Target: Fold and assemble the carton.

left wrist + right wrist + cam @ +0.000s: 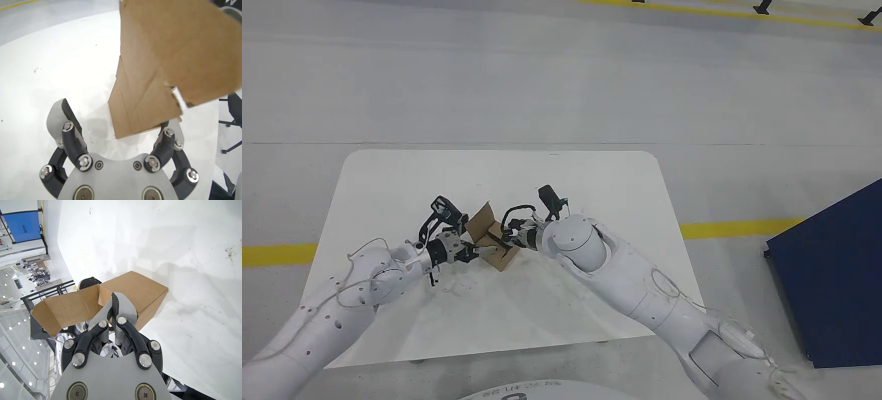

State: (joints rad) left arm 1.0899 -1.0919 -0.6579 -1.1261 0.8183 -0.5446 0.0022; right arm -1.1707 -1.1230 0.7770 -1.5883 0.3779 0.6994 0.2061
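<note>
A brown carton (494,244) sits partly folded at the middle of the white table (582,190), with a flap standing up on its left. In the left wrist view the carton (143,91) rises in front of my left gripper (115,113), which is open; one fingertip (164,126) is tucked against the carton's lower corner and the other stands apart on bare table. My right gripper (114,297) is shut with nothing between its fingers, at the open side of the carton (136,294) near where an open flap (68,308) joins the box. In the top view the left gripper (464,250) and right gripper (512,238) flank the carton.
A dark blue panel (837,270) stands on the floor to the right of the table. Bare table surface lies behind and on both sides of the carton. The front table edge (502,350) is close behind the arms.
</note>
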